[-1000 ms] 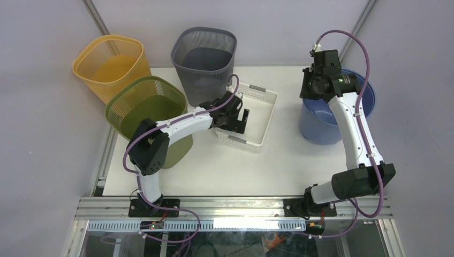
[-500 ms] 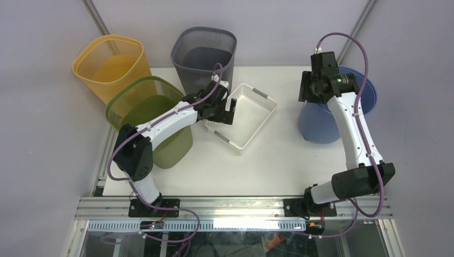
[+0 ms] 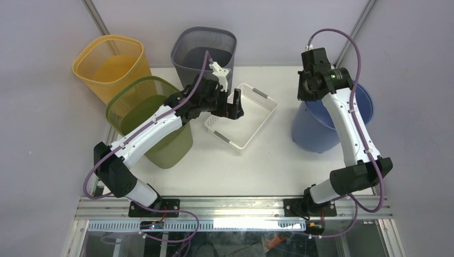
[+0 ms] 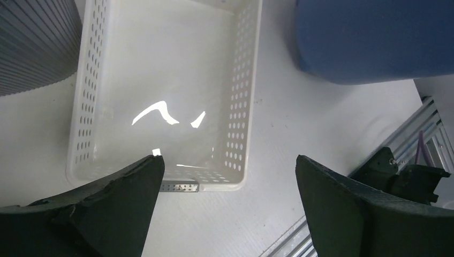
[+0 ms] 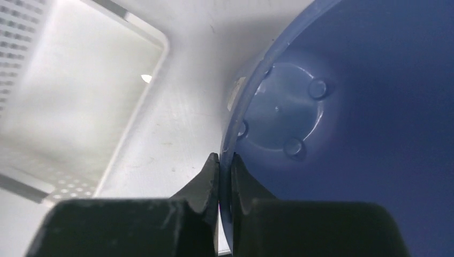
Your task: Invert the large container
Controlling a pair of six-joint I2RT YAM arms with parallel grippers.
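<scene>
Right fingers clamped on bucket rim, flip not done yet
Right gripper (image 5: 219, 160) fingers are pressed almost together on the rim of the blue bucket (image 5: 348, 107), one finger inside the wall and one outside. Bucket is on the right far part of the table (image 3: 278, 160), mouth facing up and leaning, inner base visible from the wrist view. So grip looks made, and the whole tip-over is left, I'd judge. Left gripper (image 4: 227, 160) fingers are spread wide and hold nothing, hovering over the white basket (image 4: 249, 80) beside the bucket
</scene>
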